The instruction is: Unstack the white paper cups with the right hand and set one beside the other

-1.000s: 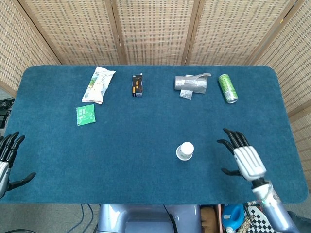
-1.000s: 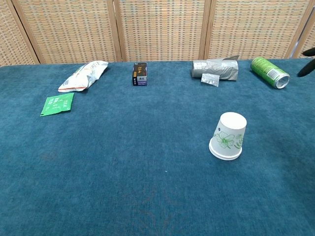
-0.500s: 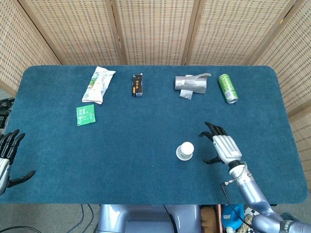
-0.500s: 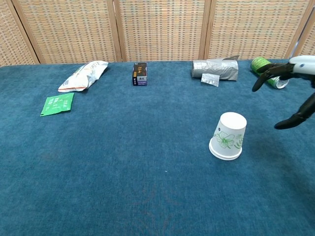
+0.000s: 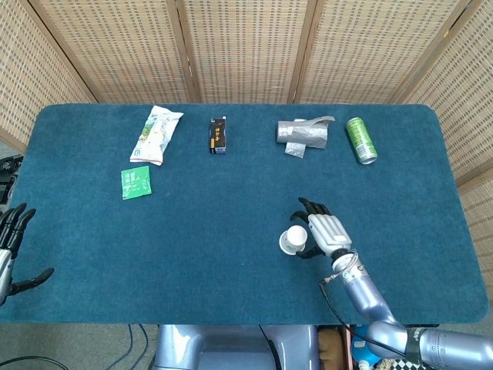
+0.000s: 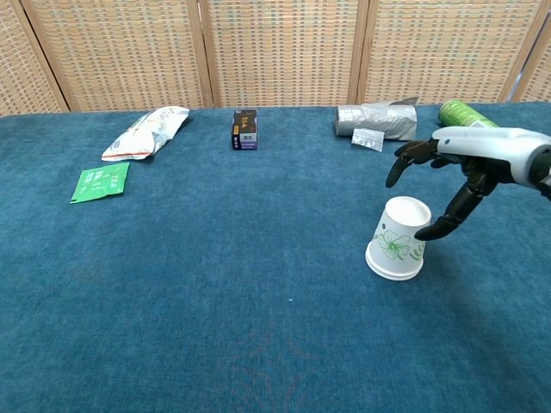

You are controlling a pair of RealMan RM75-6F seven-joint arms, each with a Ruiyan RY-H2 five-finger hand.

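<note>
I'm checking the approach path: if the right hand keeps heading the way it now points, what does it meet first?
Most likely the stacked paper cups: the right hand is open right beside them, one fingertip at the cup's side; whether it touches is unclear.

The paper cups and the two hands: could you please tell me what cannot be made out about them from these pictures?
- White paper cups: both views show a single upside-down shape; how many are stacked cannot be told.
- Right hand: the thumb looks to reach the cup wall in the chest view; actual contact is unclear. The head view hides the fingertips beside the cup.
- Left hand: cut off by the head view's left edge; absent from the chest view.
</note>
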